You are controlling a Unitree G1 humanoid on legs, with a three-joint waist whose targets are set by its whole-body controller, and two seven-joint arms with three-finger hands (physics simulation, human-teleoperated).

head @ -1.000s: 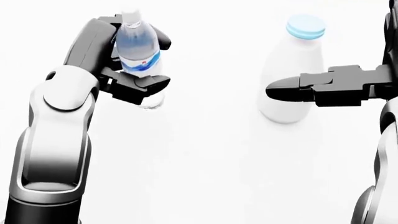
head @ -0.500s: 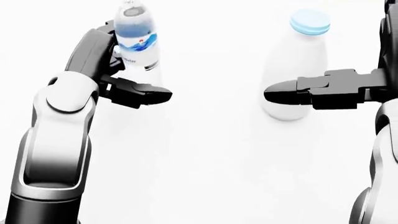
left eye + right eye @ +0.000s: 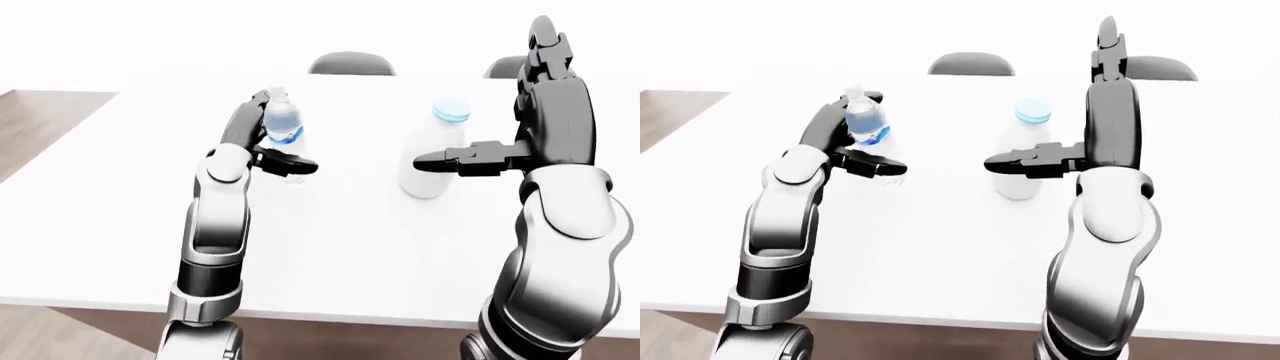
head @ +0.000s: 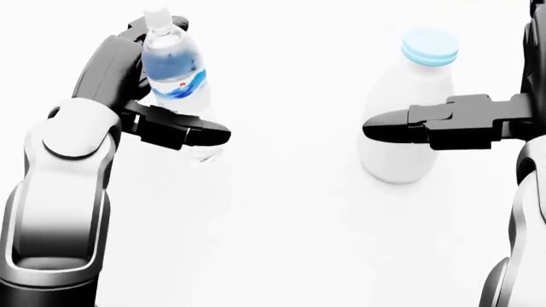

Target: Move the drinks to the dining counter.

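The white counter (image 3: 330, 240) carries both drinks. The milk bottle (image 4: 402, 121) stands just past the right hand (image 4: 427, 128), whose fingers are spread wide, one crossing its belly, another raised. The water bottle (image 4: 175, 77) sits tilted within the left hand (image 4: 162, 109), fingers curled about it. Best to lower it upright, then let go slowly

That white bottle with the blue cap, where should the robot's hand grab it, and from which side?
Probably around the wide lower body of the milk bottle, coming in sideways from the view's right, where the right hand is with fingers open. The bottle stands upright on the white counter and narrows toward its cap, so the straight-sided body offers the surest hold.
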